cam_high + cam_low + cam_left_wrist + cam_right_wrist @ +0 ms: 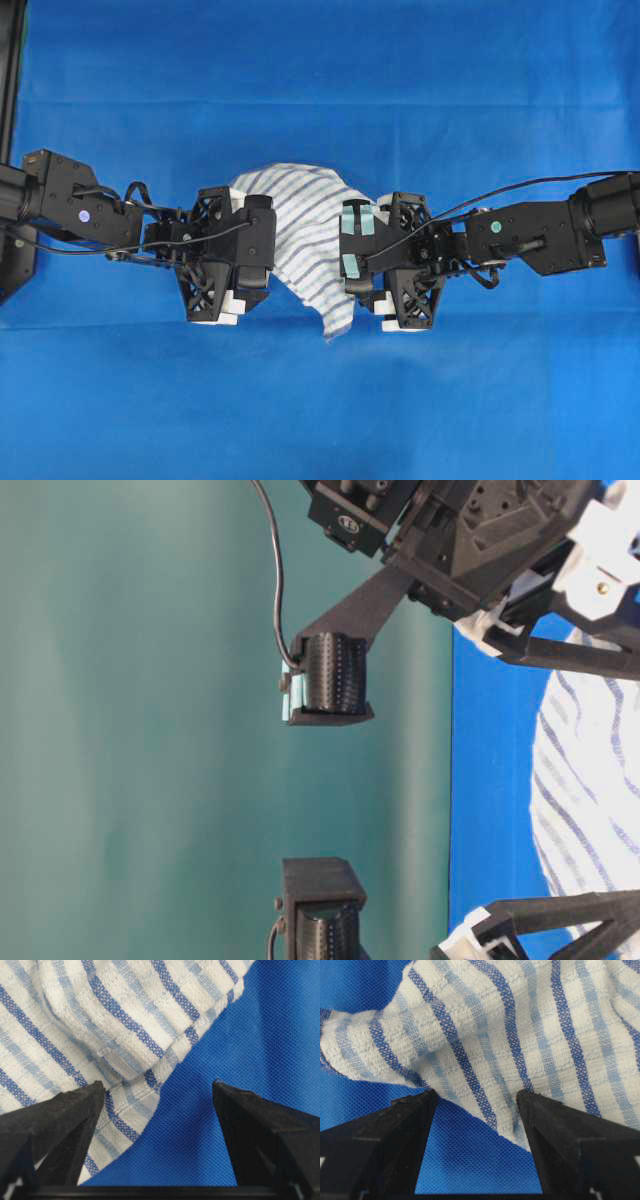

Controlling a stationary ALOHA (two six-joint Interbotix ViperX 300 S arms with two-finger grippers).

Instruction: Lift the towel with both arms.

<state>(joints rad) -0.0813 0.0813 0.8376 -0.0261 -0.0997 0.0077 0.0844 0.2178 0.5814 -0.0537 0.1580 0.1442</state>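
Black fingers of the left gripper fill the bottom of the left wrist view, spread wide, nothing between them but blue sheet and a hem of the towel. One tip overlaps the hem; contact cannot be told.

Right wrist view: right gripper likewise spread, its tips straddling a low corner of the towel. No cloth pinched.

Overhead: towel lies rumpled near the middle of the sheet, 1 corner trailing toward the near edge. Left gripper sits over its left border, right gripper over its right border, teal pads showing. 2 arms come in from opposite side edges, roughly mirrored.

Table-level view: only gripper hardware and a strip of towel on the sheet; cloth looks flat on the surface there.

Status, judged:
- Approach: done, both grippers at the towel's edges.
- Grasp: not done, both released.
- Lift: not done, towel resting on the sheet.

Remaining: close on each edge, then raise both together. Risk: left jaws hold mostly bare sheet, so that side may catch only the hem.
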